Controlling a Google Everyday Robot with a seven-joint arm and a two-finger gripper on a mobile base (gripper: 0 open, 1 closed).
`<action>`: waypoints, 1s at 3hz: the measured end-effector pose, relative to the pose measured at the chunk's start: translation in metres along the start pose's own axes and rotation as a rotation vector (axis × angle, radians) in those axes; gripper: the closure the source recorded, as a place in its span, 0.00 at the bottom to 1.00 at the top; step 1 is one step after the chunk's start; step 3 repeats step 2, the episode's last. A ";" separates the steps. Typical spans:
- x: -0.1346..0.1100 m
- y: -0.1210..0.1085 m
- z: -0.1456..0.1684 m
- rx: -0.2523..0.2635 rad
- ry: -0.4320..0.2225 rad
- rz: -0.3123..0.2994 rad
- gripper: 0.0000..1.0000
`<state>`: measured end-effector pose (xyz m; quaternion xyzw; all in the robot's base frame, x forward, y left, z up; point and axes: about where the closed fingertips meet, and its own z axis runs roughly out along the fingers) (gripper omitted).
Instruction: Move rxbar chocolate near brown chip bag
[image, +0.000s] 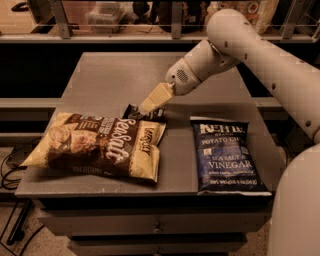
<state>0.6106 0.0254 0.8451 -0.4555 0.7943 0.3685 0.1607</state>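
One end effector rests its tip on the rxbar chocolate, which lies crosswise on the table against the brown chip bag's far right corner; whether it is gripping cannot be told.

The white arm enters from the right edge and runs up and leftward to a rounded elbow near the top of the view; from there it bends down and to the left into the wrist; the tan gripper slants down-left from the wrist, its tip low near the middle of the view; the pale base fills the lower right corner.
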 end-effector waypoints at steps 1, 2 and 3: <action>0.000 0.000 0.002 -0.003 0.002 -0.001 0.00; -0.001 0.001 0.002 -0.003 0.002 -0.001 0.00; -0.001 0.001 0.002 -0.003 0.002 -0.001 0.00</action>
